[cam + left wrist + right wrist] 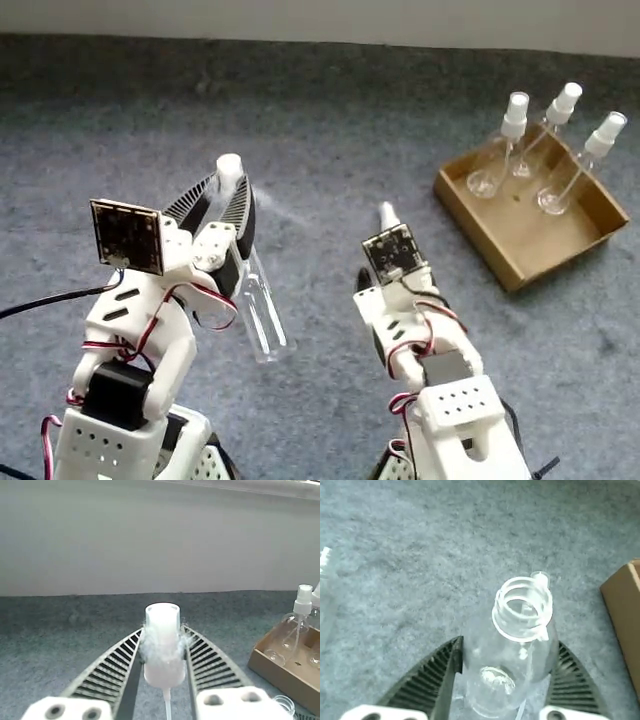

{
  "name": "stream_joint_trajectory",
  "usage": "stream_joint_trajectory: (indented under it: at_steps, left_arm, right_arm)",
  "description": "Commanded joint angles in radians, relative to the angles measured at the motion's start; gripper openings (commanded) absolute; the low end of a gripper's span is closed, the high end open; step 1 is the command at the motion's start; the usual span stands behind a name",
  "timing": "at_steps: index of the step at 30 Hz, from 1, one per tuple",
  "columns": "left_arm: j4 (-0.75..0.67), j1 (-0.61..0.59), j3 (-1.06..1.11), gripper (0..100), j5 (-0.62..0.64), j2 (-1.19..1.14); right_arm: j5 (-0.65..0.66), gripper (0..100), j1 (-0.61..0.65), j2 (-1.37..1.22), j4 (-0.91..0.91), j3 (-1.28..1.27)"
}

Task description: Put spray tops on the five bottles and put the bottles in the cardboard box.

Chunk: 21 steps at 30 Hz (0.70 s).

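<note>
Left arm is raised with the wrist bent forward. The left claw (163, 631) is narrowed onto a white spray top (162, 645), fingers pressing both sides of it, nozzle cap out past the fingertips and the thin dip tube running back between the fingers. Right arm is folded lower and reaches forward. The right claw (509, 643) is part-closed around an open-necked bottle (522, 611), one finger on each side of the clear body, threaded neck pointing out beyond the tips, no top on it. A loose bottle (262, 310) is on the grey tabletop (330, 120) just below and behind the left claw; can't tell if it's lying or leaning. The cardboard box (520, 240) is well off to the outer side of the right claw, with three capped bottles (510, 140) standing in its far end.
</note>
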<state>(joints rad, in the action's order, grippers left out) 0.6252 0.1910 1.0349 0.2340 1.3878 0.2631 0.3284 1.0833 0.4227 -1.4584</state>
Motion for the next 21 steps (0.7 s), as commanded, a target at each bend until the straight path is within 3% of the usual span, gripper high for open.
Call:
stream_joint_trajectory:
  at_steps: [1, 9, 16, 21]
  left_arm:
    - [0.000, 0.019, -0.013, 0, 0.009, 0.015]
    - [0.002, 0.019, -0.008, 0, 0.009, 0.015]
    - [0.005, 0.019, -0.007, 0, 0.009, 0.015]
    - [0.086, 0.019, -0.008, 0, 0.009, 0.015]
  right_arm:
    - [0.005, 20.9, -0.024, -0.001, 0.105, 0.145]
    - [0.005, 20.9, -0.030, -0.001, 0.263, 0.366]
    - [0.005, 20.9, -0.024, -0.001, 0.260, 0.280]
    - [0.006, 20.9, -0.022, -0.002, 0.266, 0.262]
